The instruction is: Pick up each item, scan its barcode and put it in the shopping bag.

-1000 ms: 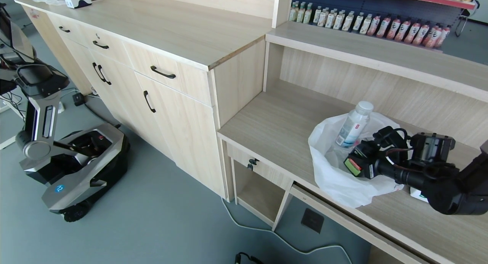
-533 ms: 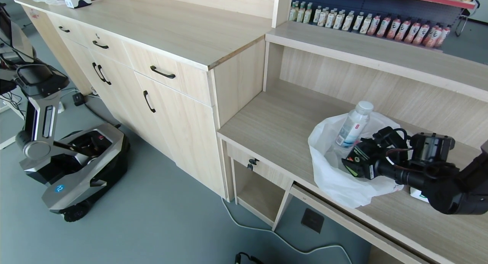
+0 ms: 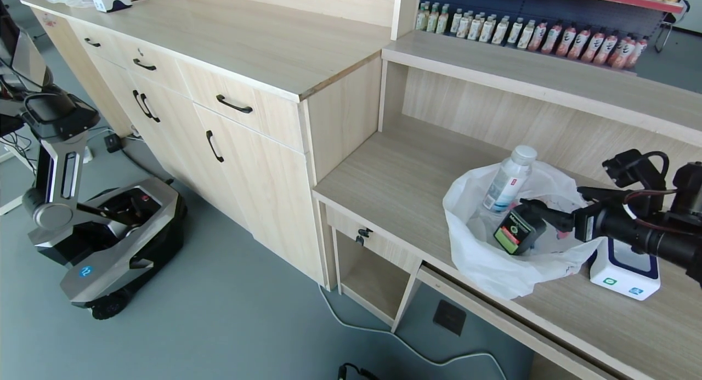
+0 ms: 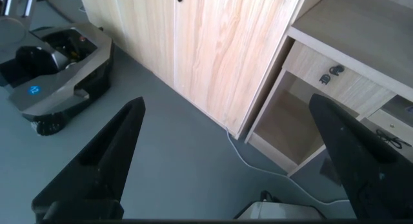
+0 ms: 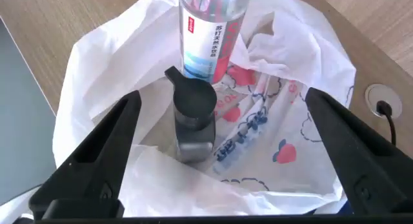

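A white shopping bag (image 3: 482, 259) stands open on the low counter (image 3: 406, 177). Inside it, a clear water bottle (image 3: 507, 180) stands upright, and a dark bottle with a green and red label (image 3: 514, 234) leans beside it. My right gripper (image 3: 551, 202) is open over the right side of the bag's mouth, with nothing between its fingers. In the right wrist view the dark bottle (image 5: 193, 114) and the clear bottle (image 5: 210, 37) sit in the bag (image 5: 284, 146), between the spread fingers (image 5: 97, 153). My left gripper (image 4: 226, 166) is open over the grey floor.
A white and blue scanner box (image 3: 625, 267) stands on the counter right of the bag. A shelf of drink bottles (image 3: 526, 34) runs along the back. A grey wheeled machine (image 3: 98, 226) is parked on the floor at the left, beside the cabinet (image 3: 247, 166).
My right gripper has opened and drawn back to the right, still over the bag. The dark bottle it held now rests in the bag, and the scanner box is uncovered.
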You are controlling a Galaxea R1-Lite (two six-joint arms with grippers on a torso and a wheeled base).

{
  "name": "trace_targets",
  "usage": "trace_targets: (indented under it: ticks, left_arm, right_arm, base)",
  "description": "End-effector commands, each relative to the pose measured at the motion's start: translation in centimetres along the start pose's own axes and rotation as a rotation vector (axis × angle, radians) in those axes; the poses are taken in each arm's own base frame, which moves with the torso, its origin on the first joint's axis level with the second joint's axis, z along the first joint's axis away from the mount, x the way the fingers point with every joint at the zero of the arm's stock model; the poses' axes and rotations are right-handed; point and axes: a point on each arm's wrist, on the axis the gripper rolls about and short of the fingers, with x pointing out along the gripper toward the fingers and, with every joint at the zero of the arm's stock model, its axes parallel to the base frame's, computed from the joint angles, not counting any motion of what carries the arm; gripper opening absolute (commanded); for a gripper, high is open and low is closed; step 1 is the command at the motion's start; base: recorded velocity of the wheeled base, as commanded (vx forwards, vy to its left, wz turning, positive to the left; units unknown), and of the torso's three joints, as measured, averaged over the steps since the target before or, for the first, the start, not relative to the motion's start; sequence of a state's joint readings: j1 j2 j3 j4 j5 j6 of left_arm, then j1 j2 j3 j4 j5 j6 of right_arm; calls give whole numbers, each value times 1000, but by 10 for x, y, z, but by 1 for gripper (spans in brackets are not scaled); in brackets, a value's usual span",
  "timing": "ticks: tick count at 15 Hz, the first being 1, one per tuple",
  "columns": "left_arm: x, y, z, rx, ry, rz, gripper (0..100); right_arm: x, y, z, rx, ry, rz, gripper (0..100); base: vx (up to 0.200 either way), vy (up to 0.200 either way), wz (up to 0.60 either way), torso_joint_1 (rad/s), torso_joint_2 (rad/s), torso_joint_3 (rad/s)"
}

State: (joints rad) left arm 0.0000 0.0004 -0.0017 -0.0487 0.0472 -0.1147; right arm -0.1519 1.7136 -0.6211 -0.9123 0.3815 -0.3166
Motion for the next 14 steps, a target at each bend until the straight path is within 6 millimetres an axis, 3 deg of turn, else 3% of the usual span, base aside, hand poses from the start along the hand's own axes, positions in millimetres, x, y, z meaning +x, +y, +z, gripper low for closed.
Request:
trace_targets:
  ticks: [1, 5, 10, 14]
  left_arm:
    - [0, 0, 0, 0, -1, 0, 100]
    - [0, 0, 0, 0, -1, 0, 100]
    - [0, 0, 0, 0, -1, 0, 100]
    - [0, 0, 0, 0, -1, 0, 100]
  right_arm:
    - [-58, -1, 31, -39, -71, -91, 100]
    - [-97, -6, 40, -110, -22, -197, 100]
    - [-125, -6, 51, -6, -16, -468, 100]
    - [-167, 16, 54, 28, 63, -579, 100]
  base:
    - [0, 0, 0, 0, 0, 0]
    - [0, 0, -600, -2, 2, 4]
    - [0, 0, -600, 2, 0, 2]
    - [0, 0, -600, -1, 0, 4]
